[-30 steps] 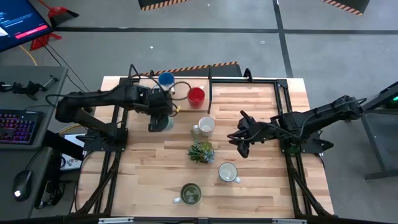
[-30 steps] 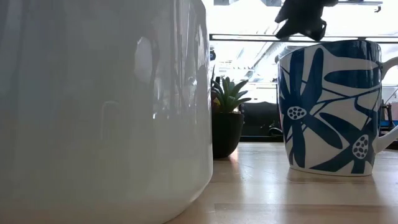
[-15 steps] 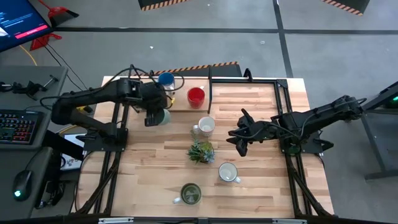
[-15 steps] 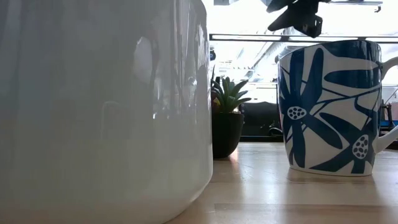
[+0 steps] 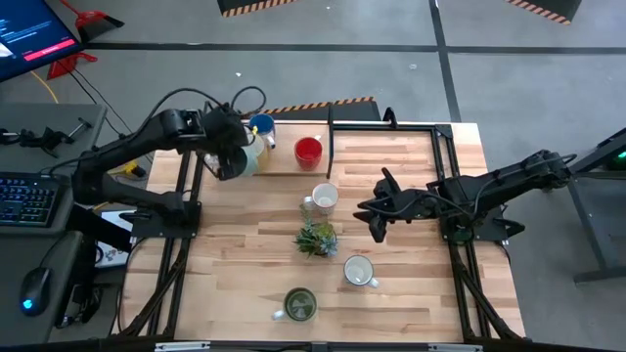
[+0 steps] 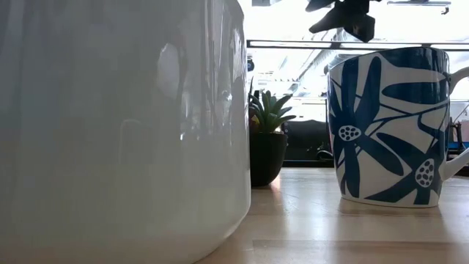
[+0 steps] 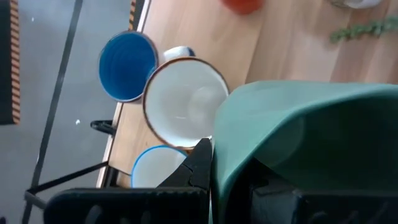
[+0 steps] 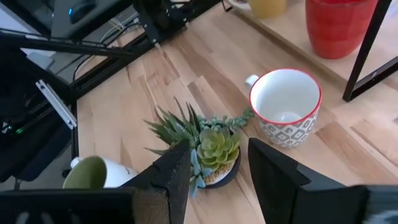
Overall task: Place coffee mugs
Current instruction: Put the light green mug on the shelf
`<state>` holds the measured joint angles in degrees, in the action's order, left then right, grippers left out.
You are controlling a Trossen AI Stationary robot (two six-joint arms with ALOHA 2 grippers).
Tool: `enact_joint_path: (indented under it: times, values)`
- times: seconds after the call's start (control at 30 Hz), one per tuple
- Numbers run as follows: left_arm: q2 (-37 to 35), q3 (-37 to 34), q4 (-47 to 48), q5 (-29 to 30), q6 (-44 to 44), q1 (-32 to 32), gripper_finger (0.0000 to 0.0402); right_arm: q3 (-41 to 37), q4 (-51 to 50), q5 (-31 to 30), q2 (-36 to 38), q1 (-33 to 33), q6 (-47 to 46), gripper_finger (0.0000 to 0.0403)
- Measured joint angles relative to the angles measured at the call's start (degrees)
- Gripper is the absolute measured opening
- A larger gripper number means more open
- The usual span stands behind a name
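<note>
Grey floor all round, pale wood table (image 5: 411,284) in the middle, with a desk, keyboard and monitor off to the left side.

Left arm stretched up and back toward the far left corner, elbow raised, wrist bent down over the strip at the far edge. Left gripper (image 5: 233,161) clamped on a teal mug (image 7: 311,143), held clear of the wood and tipped, judging by the wrist view. Right below it on the strip: a blue mug (image 5: 261,125), a cream mug (image 7: 185,99) with a brownish rim just beside it, and one more pale mug (image 7: 155,168) with a blue rim, half hidden by the fingers (image 7: 202,165). Hard to tell from above whether the teal one touches any of them.

Red mug (image 5: 308,151) on the same strip, a little to the right of that cluster, apart from it.

Right arm reaching in low from the right edge, nearly level, forearm pointed at the table's centre. Right gripper (image 5: 377,217) hovering with fingers (image 8: 168,174) apart, nothing between them, just right of the plant (image 5: 317,239).

White mug with red rim (image 5: 324,197) near centre, just beyond the plant. Another white mug (image 5: 358,271) nearer the front, right of the plant. Olive mug (image 5: 299,304) at the front edge, well apart from the rest.

Low view mostly filled by a big white mug (image 6: 117,132) up close, a blue-flowered mug (image 6: 388,125) to its right, plant between and behind.
</note>
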<state>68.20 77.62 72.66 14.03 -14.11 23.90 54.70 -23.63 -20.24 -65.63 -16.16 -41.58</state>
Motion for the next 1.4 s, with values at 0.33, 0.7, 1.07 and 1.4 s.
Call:
enact_joint_path:
  times: [0.33, 0.7, 1.07, 1.4]
  values:
    - [0.0, 0.0, -0.1, -0.7, 4.0, 3.9, 0.001, 0.0, 0.8, -1.2, -0.6, 0.0, 0.7, 0.0138]
    - [0.0, 3.6, -0.9, -0.6, 2.8, 12.1, 0.001, 0.0, 2.1, 2.2, -8.0, 0.0, -1.0, 0.0138]
    - [5.8, 14.7, 0.3, -0.8, 0.4, 23.4, 0.001, 0.0, 12.4, 3.6, -14.3, 0.0, 5.6, 0.0138]
    - [15.7, 19.3, 3.7, -1.0, -6.2, 30.4, 0.001, 0.0, 15.0, 0.4, -8.5, -1.5, 11.6, 0.0138]
